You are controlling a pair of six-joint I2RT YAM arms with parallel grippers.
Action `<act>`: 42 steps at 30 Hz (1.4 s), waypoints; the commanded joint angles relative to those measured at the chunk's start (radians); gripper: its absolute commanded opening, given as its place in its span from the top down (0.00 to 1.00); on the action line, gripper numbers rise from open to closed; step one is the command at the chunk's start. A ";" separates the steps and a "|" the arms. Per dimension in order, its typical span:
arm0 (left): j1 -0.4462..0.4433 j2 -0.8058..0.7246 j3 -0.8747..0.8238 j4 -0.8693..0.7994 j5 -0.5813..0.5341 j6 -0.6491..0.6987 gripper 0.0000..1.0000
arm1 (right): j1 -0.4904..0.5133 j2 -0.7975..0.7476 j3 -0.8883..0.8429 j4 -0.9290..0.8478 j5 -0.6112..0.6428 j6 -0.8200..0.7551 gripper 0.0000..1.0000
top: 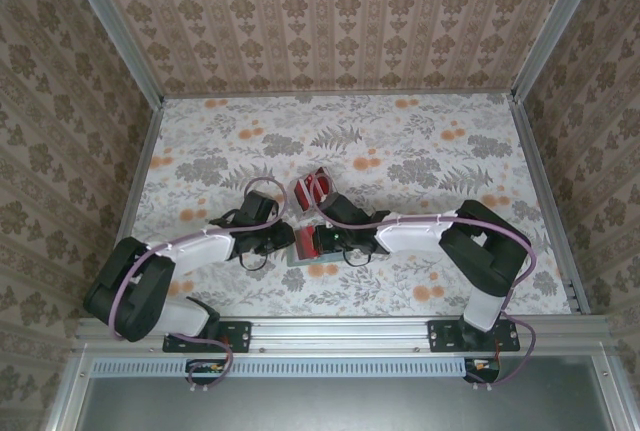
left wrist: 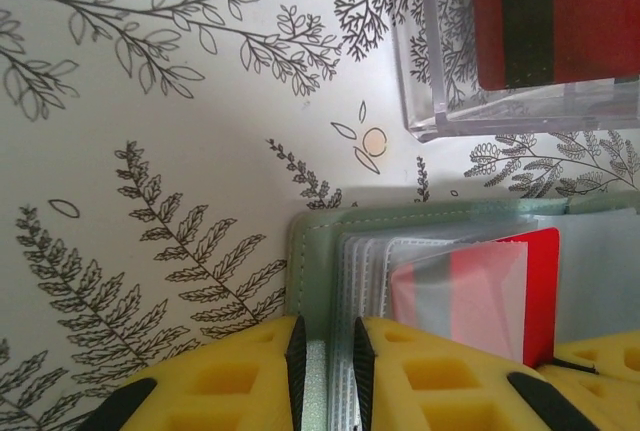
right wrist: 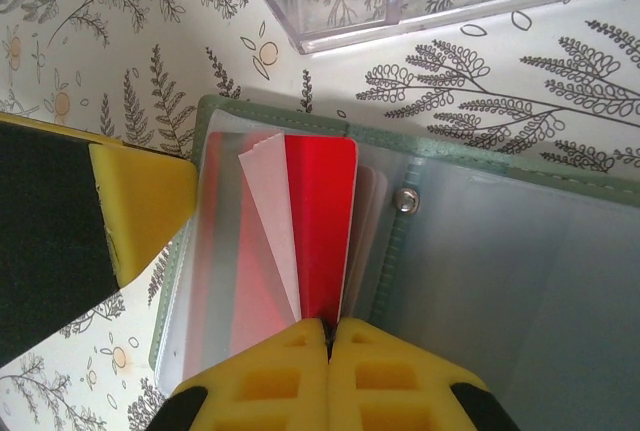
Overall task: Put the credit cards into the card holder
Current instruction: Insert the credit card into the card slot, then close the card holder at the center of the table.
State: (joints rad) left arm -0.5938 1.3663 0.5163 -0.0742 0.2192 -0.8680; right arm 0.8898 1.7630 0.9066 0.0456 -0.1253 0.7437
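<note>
The flat sage-green card holder [right wrist: 450,159], a soft folding wallet with rounded, stitched corners, lies open near the middle of the floral-printed counter [top: 420,151]. Its inside is a stack of filmy clear plastic sleeves [left wrist: 370,261] beside a pale, smooth panel with a small round metal snap [right wrist: 404,199]. The left hand [left wrist: 325,376], at the holder's 9 o'clock in the overhead view, has its yellow foam pads [left wrist: 230,381] clamped on the holder's green cover edge, with some sleeve edges pinched in too. The right hand [right wrist: 328,346], at the holder's 3 o'clock, has its pads pressed together on the bottom edge of a glossy red credit card [right wrist: 322,211]. This thin rectangle with rounded corners lies among the sleeves, partly behind a frosted leaf of plastic (how deep it sits in a pocket I cannot tell). A second reddish shape shows dimly through the sleeves at the card's 9 o'clock. At 12 o'clock from the holder, near it but apart, stands a clear hard-plastic box [left wrist: 425,101] with thick, square walls. In it lie more red cards [left wrist: 590,21], one showing a black magnetic stripe.
</note>
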 commanded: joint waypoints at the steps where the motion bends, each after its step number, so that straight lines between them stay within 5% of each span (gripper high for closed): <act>1: -0.021 0.008 -0.045 -0.040 -0.004 -0.026 0.78 | 0.033 0.011 0.009 0.030 0.034 0.046 0.97; 9: -0.035 -0.001 -0.058 -0.032 -0.017 -0.042 0.77 | 0.067 0.002 -0.035 0.131 -0.030 0.060 0.89; 14: -0.054 -0.004 -0.064 -0.022 -0.028 -0.054 0.78 | 0.080 -0.033 -0.071 0.133 -0.020 0.056 0.69; 21: -0.062 -0.057 -0.083 -0.059 -0.060 -0.053 0.78 | 0.040 -0.289 -0.121 -0.090 0.118 -0.043 0.58; 28: -0.056 -0.081 -0.075 -0.097 -0.084 -0.032 0.77 | -0.108 -0.476 -0.188 -0.336 0.061 -0.191 0.52; 34: -0.049 -0.051 -0.057 -0.094 -0.079 -0.017 0.77 | -0.128 -0.422 -0.222 -0.356 -0.052 -0.295 0.52; 42: -0.048 -0.021 -0.045 -0.086 -0.067 -0.012 0.77 | -0.079 -0.293 -0.174 -0.313 -0.028 -0.364 0.52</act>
State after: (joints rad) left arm -0.6464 1.3148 0.4786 -0.0826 0.1684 -0.9047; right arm 0.7948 1.4216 0.6975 -0.2710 -0.1368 0.4335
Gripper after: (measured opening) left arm 0.227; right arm 0.482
